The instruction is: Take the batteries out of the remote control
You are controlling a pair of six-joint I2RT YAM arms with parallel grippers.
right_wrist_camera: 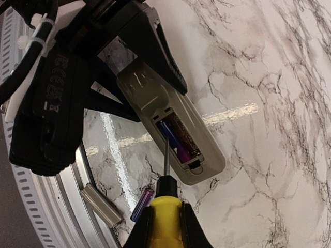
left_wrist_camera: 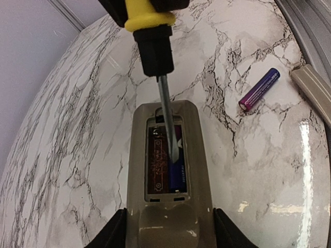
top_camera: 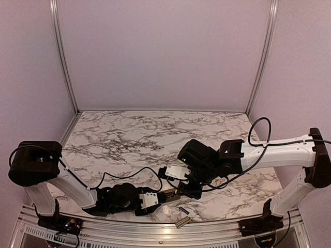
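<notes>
Loose battery (left_wrist_camera: 259,89) near table rim (left_wrist_camera: 304,27)

Top view looks down from behind; both wrist views closely share the remote control (left_wrist_camera: 165,225)

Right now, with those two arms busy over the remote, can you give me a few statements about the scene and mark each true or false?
1. The left pincer grips the remote with its back facing up. True.
2. Both batteries are inside the remote. False: a loose battery lies on the table, and a second battery sits in the recess.
3. The right pincer holds a screwdriver whose tip reaches into the recess. True.
4. The battery cover is fitted on the remote. False: it lies on the table, near the loose battery.
</notes>
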